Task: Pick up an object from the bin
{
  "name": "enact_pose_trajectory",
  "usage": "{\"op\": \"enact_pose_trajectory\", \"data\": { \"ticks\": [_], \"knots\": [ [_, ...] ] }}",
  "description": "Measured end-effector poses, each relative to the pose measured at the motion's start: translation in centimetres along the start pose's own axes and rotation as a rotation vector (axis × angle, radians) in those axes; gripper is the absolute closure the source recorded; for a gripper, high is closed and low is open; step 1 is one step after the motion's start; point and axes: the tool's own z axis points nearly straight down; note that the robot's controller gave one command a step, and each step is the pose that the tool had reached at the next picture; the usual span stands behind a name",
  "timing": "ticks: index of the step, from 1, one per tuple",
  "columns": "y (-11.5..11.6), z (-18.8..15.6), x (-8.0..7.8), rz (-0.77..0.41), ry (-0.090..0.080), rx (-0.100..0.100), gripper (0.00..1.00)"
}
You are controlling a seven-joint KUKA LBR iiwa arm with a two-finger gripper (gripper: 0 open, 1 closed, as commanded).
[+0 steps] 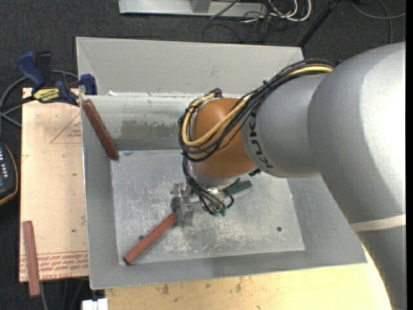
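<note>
Dark floor (39,18) — tangled cables (284,5), grey metal stand base (187,4)

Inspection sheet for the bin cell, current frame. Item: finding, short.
Surface: grey metal bin, floor scratched.
Job's things: red-brown stick lying diagonally at lower left; second brown stick leaning on the upper left wall.
Clutter: small green piece by the wrist, partly hidden.
Grippers: gripper down at the red-brown stick's upper end; contact unclear.
Cables: yellow and black wrist cables.
Surroundings: loose cables on dark floor beyond the bin.
</note>
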Motion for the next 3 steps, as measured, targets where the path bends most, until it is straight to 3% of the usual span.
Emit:
{"op": "enact_pose_trajectory", "data": {
  "ticks": [1, 2, 3],
  "knots": [
    [-0.02, 0.09, 0.03, 0.000, 0.000, 0.000, 0.00],
    [0.01, 0.03, -0.03, 0.001, -0.002, -0.001, 1.00],
    [0.01, 0.03, -0.03, 0.001, -0.002, -0.001, 0.00]
  ]
}}
